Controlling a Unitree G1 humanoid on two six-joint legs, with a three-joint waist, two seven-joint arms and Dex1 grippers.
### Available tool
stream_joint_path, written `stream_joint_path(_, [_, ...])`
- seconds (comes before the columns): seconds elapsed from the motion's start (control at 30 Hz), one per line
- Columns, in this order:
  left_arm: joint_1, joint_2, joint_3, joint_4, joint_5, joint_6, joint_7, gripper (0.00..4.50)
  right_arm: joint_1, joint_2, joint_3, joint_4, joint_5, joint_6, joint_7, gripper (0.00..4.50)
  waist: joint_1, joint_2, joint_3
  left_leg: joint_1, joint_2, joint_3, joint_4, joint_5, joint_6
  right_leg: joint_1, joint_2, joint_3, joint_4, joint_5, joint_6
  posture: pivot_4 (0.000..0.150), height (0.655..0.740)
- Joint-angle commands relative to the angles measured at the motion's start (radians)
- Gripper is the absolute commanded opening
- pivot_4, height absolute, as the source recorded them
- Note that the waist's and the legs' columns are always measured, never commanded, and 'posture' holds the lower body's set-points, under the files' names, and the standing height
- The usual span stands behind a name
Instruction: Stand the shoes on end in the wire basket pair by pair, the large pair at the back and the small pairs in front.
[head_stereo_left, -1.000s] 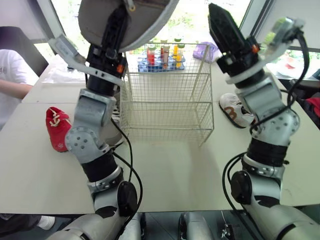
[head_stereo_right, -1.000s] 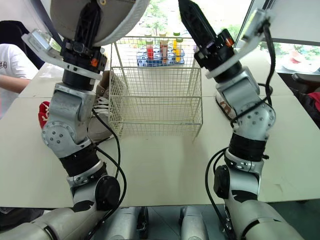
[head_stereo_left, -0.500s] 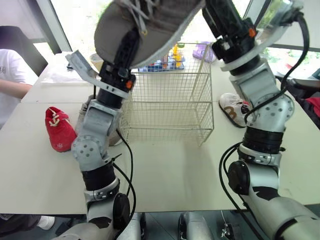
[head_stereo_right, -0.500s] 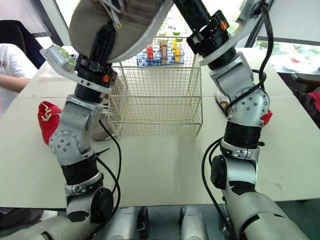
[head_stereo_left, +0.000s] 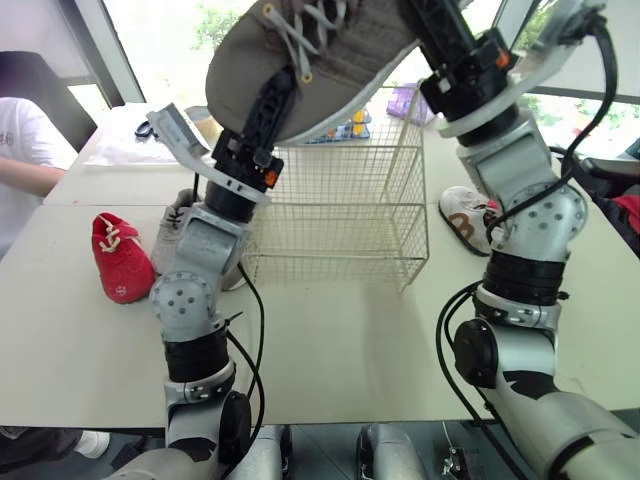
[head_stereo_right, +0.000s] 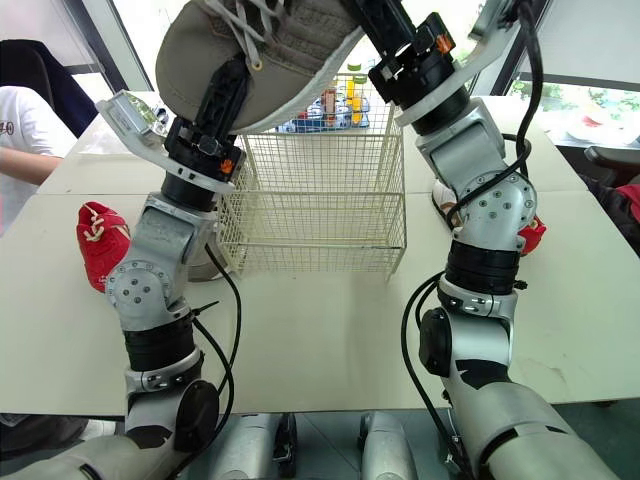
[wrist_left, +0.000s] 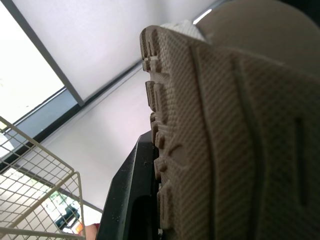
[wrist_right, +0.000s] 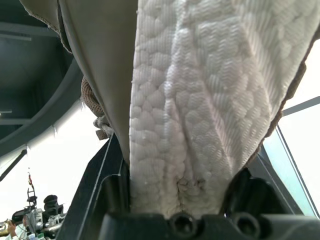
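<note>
A large grey-brown shoe (head_stereo_left: 320, 60) with a pale sole hangs high above the wire basket (head_stereo_left: 335, 215). My left gripper (head_stereo_left: 275, 95) is shut on it from below at its left end, and the ribbed sole (wrist_left: 240, 140) lies against one black finger (wrist_left: 130, 200). My right gripper (head_stereo_left: 430, 30) is shut on its right end; the white quilted sole edge (wrist_right: 195, 100) sits between both fingers (wrist_right: 95, 185). A second grey shoe (head_stereo_left: 175, 225) lies on the table left of the basket. A small red shoe (head_stereo_left: 115, 255) lies further left. A small white-and-brown shoe (head_stereo_left: 470, 220) lies right of the basket.
The basket has nothing in it. Behind it stand a rack of coloured tubes (head_stereo_left: 345, 125) and a small purple crate (head_stereo_left: 405, 100). A red item (head_stereo_right: 530, 235) peeks out behind my right arm. A person in a white shirt (head_stereo_left: 25, 150) sits at the table's left.
My left arm has swung the large shoe to the right, over the basket. My right gripper rose and moved left, and now holds the shoe's other end.
</note>
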Motion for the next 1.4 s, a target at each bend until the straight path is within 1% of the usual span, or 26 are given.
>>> stream_joint_path(0.03, [0.015, 0.041, -0.037, -0.031, 0.034, 0.015, -0.029, 2.60, -0.046, -0.012, 0.006, -0.037, 0.013, -0.005, 0.027, 1.72, -0.001, 0.000, 0.000, 0.000, 0.000, 0.000, 0.000, 0.000, 0.000, 0.000, 0.000, 0.000, 0.000, 0.000, 0.000, 0.150, 0.6675])
stream_joint_path(0.07, [0.016, 0.058, -0.042, -0.038, 0.060, 0.012, -0.021, 3.20, -0.059, -0.023, 0.000, -0.025, 0.008, -0.009, 0.032, 1.72, 0.000, 0.000, 0.000, 0.000, 0.000, 0.000, 0.000, 0.000, 0.000, 0.000, 0.000, 0.000, 0.000, 0.000, 0.000, 0.150, 0.6675])
stream_joint_path(0.13, [0.016, 0.089, -0.048, -0.048, 0.100, 0.013, -0.004, 4.21, -0.077, -0.041, -0.007, -0.011, -0.002, -0.013, 0.043, 1.72, 0.001, 0.000, 0.000, 0.000, 0.000, 0.000, 0.000, 0.000, 0.000, 0.000, 0.000, 0.000, 0.000, 0.000, 0.000, 0.150, 0.6675])
stream_joint_path(0.17, [0.014, 0.105, -0.048, -0.047, 0.113, 0.015, -0.001, 4.47, -0.088, -0.058, -0.007, -0.001, -0.019, -0.020, 0.059, 1.72, 0.001, 0.000, 0.000, 0.000, 0.000, 0.000, 0.000, 0.000, 0.000, 0.000, 0.000, 0.000, 0.000, 0.000, 0.000, 0.150, 0.6675])
stream_joint_path(0.23, [0.011, 0.179, -0.051, -0.068, 0.190, 0.020, 0.009, 4.47, -0.144, -0.145, 0.004, 0.076, -0.117, -0.067, 0.133, 1.72, 0.002, 0.000, 0.000, 0.000, 0.000, 0.000, 0.000, 0.000, 0.000, -0.001, 0.000, 0.000, 0.000, 0.000, 0.000, 0.150, 0.6675])
stream_joint_path(0.27, [0.013, 0.241, -0.061, -0.088, 0.246, 0.031, 0.004, 4.47, -0.187, -0.206, 0.017, 0.146, -0.180, -0.108, 0.199, 1.72, 0.002, 0.000, 0.000, -0.001, 0.000, 0.000, -0.001, 0.000, 0.000, -0.002, 0.000, 0.000, 0.000, 0.000, 0.000, 0.150, 0.6675])
stream_joint_path(0.3, [0.018, 0.292, -0.059, -0.107, 0.273, 0.042, 0.000, 4.47, -0.233, -0.263, 0.031, 0.230, -0.232, -0.146, 0.275, 1.72, 0.001, 0.000, 0.001, -0.001, 0.000, 0.001, -0.001, 0.000, 0.000, -0.002, 0.000, 0.000, 0.000, 0.000, 0.000, 0.150, 0.6675])
stream_joint_path(0.37, [0.037, 0.360, -0.023, -0.140, 0.263, 0.058, 0.006, 4.47, -0.331, -0.354, 0.076, 0.423, -0.342, -0.234, 0.427, 1.72, 0.001, 0.001, 0.001, -0.002, 0.000, 0.002, -0.002, 0.000, 0.000, -0.005, 0.000, 0.001, 0.000, 0.000, 0.000, 0.150, 0.6675])
stream_joint_path(0.47, [0.095, 0.432, 0.006, -0.205, 0.241, 0.091, 0.014, 4.47, -0.442, -0.405, 0.143, 0.665, -0.476, -0.353, 0.598, 1.72, -0.006, 0.000, 0.001, -0.001, 0.000, 0.002, -0.005, 0.000, 0.000, -0.004, 0.000, 0.002, -0.003, 0.000, 0.000, 0.150, 0.6675])
stream_joint_path(0.57, [0.181, 0.510, 0.003, -0.309, 0.234, 0.143, 0.015, 4.47, -0.524, -0.414, 0.197, 0.850, -0.598, -0.467, 0.728, 1.72, -0.029, 0.000, 0.001, 0.000, 0.000, 0.004, -0.008, 0.001, -0.001, -0.004, 0.000, 0.003, -0.004, 0.000, 0.000, 0.150, 0.6675])
stream_joint_path(0.63, [0.232, 0.551, 0.013, -0.365, 0.226, 0.168, 0.026, 4.47, -0.562, -0.410, 0.220, 0.942, -0.660, -0.525, 0.794, 1.72, -0.031, 0.001, 0.001, 0.001, 0.001, 0.005, -0.009, 0.001, -0.002, -0.006, 0.000, 0.003, -0.004, 0.000, 0.000, 0.150, 0.6675])
stream_joint_path(0.73, [0.296, 0.608, 0.039, -0.423, 0.172, 0.205, 0.038, 4.47, -0.599, -0.395, 0.235, 1.035, -0.724, -0.585, 0.848, 1.72, -0.029, 0.001, 0.001, 0.000, 0.001, 0.005, -0.011, 0.002, -0.004, -0.007, 0.000, 0.004, -0.004, 0.000, 0.000, 0.150, 0.6675])
stream_joint_path(0.8, [0.347, 0.655, 0.058, -0.449, 0.122, 0.227, 0.019, 4.47, -0.609, -0.382, 0.244, 1.082, -0.768, -0.628, 0.863, 1.72, -0.028, 0.002, 0.002, 0.000, 0.001, 0.005, -0.011, 0.002, -0.004, -0.008, -0.001, 0.004, -0.004, 0.000, 0.000, 0.150, 0.6675])
stream_joint_path(0.97, [0.407, 0.742, 0.088, -0.435, 0.063, 0.243, -0.037, 4.47, -0.609, -0.351, 0.251, 1.158, -0.845, -0.694, 0.890, 1.72, -0.022, 0.001, 0.002, 0.000, 0.001, 0.005, -0.011, 0.002, -0.004, -0.007, -0.001, 0.004, -0.004, 0.000, 0.000, 0.150, 0.6675])
stream_joint_path(1.07, [0.417, 0.760, 0.093, -0.413, 0.067, 0.231, -0.054, 4.47, -0.603, -0.341, 0.251, 1.190, -0.877, -0.704, 0.915, 1.72, -0.023, 0.002, 0.002, 0.000, 0.000, 0.005, -0.010, 0.002, -0.004, -0.007, -0.001, 0.004, -0.004, 0.000, 0.000, 0.150, 0.6675])
stream_joint_path(1.17, [0.410, 0.755, 0.093, -0.376, 0.085, 0.217, -0.057, 4.47, -0.601, -0.337, 0.248, 1.227, -0.912, -0.728, 0.897, 1.72, -0.024, 0.002, 0.002, 0.000, 0.000, 0.006, -0.010, 0.002, -0.004, -0.007, -0.001, 0.004, -0.004, 0.000, 0.000, 0.150, 0.6675])
stream_joint_path(1.23, [0.404, 0.741, 0.093, -0.362, 0.081, 0.208, -0.050, 4.50, -0.601, -0.341, 0.238, 1.245, -0.926, -0.743, 0.874, 2.78, -0.022, 0.001, 0.002, 0.000, 0.000, 0.006, -0.010, 0.002, -0.004, -0.007, -0.001, 0.004, -0.004, 0.000, 0.000, 0.150, 0.6675])
stream_joint_path(1.27, [0.403, 0.738, 0.093, -0.360, 0.080, 0.207, -0.049, 4.50, -0.601, -0.343, 0.233, 1.251, -0.932, -0.751, 0.864, 3.15, -0.022, 0.001, 0.002, 0.000, 0.000, 0.006, -0.010, 0.002, -0.004, -0.007, -0.001, 0.004, -0.004, 0.000, 0.000, 0.150, 0.6675])
stream_joint_path(1.33, [0.401, 0.732, 0.089, -0.359, 0.079, 0.207, -0.050, 4.50, -0.603, -0.347, 0.220, 1.262, -0.940, -0.764, 0.835, 4.29, -0.024, 0.001, 0.002, 0.000, 0.000, 0.006, -0.009, 0.002, -0.004, -0.007, -0.001, 0.004, -0.003, 0.000, 0.000, 0.150, 0.6675])
stream_joint_path(1.37, [0.400, 0.729, 0.085, -0.359, 0.079, 0.208, -0.049, 4.50, -0.604, -0.350, 0.216, 1.266, -0.948, -0.774, 0.817, 4.40, -0.024, 0.002, 0.002, 0.000, 0.000, 0.006, -0.009, 0.002, -0.004, -0.007, -0.001, 0.004, -0.003, 0.000, 0.000, 0.150, 0.6675])
stream_joint_path(1.4, [0.399, 0.726, 0.082, -0.359, 0.080, 0.208, -0.048, 4.50, -0.606, -0.353, 0.211, 1.269, -0.951, -0.777, 0.809, 4.40, -0.025, 0.002, 0.002, 0.000, 0.000, 0.006, -0.009, 0.002, -0.004, -0.007, -0.001, 0.004, -0.003, 0.000, 0.000, 0.150, 0.6675])
